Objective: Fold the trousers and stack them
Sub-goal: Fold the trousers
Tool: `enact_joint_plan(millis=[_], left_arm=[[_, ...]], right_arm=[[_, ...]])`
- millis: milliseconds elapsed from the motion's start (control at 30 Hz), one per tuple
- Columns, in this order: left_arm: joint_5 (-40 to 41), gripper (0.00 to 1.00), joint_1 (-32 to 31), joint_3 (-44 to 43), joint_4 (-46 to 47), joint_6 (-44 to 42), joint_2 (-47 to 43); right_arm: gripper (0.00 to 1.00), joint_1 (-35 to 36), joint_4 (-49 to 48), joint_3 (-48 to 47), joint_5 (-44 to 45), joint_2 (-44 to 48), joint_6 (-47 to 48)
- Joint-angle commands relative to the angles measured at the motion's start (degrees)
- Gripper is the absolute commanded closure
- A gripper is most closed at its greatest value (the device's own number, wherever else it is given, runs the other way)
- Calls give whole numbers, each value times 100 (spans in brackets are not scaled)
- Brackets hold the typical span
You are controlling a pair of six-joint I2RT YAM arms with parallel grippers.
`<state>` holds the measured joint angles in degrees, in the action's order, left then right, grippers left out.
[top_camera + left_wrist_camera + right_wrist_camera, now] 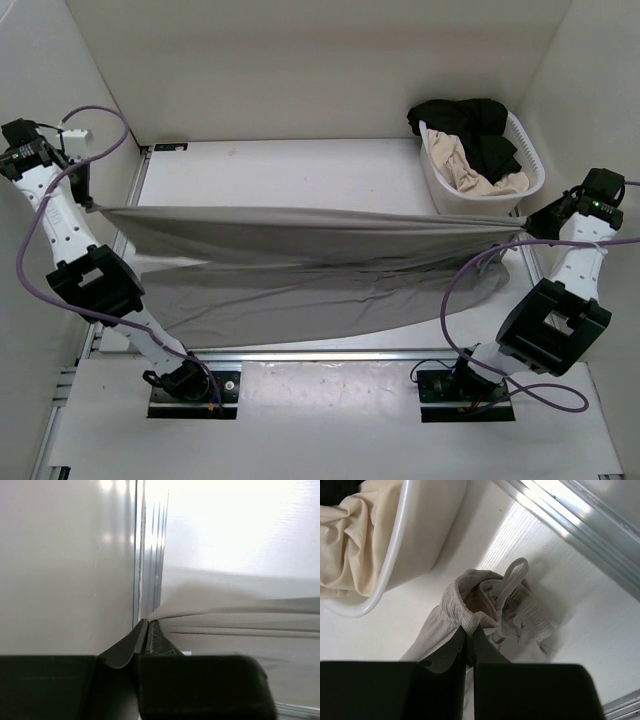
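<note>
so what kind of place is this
Probably a robot test cell, not a home: white panel walls, two arms bolted to a table, grey trousers stretched between left hand and right hand, a laundry basket.

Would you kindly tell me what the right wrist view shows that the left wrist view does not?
Only the right wrist view shows the trousers bunched at their gathered waistband, with a drawstring loop, and a white basket holding a beige garment. Only the left wrist view shows the fabric stretched taut, beside a plain wall. Both show a hand shut on the grey trousers: the right hand at the waistband, the left hand on the stretched fabric.
</note>
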<state>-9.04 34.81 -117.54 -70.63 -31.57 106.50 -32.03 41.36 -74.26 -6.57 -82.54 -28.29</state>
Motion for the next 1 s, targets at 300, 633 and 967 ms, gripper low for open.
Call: enact_joint_plan(millis=[300,633,967], left_arm=[[148,86,-273,-989,-100,-112,704],[131,86,-28,342,-214,-454,-205],[710,86,1090,4307,-57,-1826,-1842]], right_arm=[[100,-84,-471,-686,-741,-499,-308],[100,-84,-401,-372,-925,-228,-133],[100,-330,-463,1896,-486,985,61]])
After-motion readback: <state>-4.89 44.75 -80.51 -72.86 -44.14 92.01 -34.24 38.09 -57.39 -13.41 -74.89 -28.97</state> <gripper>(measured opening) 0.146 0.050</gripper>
